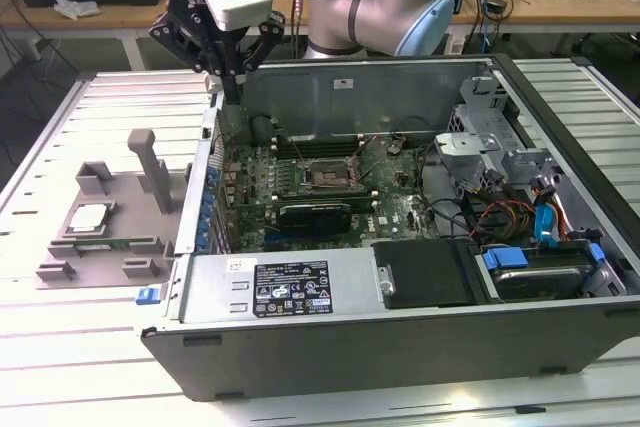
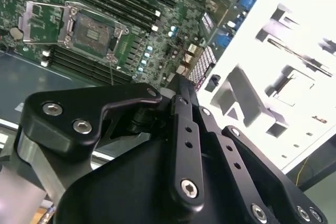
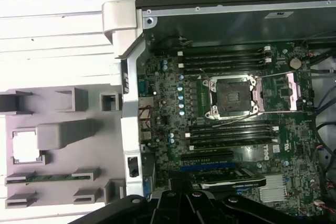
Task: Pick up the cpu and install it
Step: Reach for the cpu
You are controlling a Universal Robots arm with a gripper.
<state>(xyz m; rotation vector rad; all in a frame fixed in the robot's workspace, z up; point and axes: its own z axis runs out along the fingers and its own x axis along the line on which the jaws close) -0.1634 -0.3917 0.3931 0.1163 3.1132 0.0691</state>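
Exterior view: the gripper (image 1: 233, 90) hangs over the open computer case (image 1: 400, 347), fingers closed together, holding nothing. The cpu (image 1: 88, 217) lies flat in a grey tray (image 1: 110, 247) at nine o'clock from the case (the exterior view's left), well apart from the gripper. Second wrist view: an empty socket (image 2: 92, 30) on the board. First wrist view: the cpu (image 3: 25, 147) sits in its tray pocket; it is probably light, thin, stiff and fragile, best gripped by opposite edges
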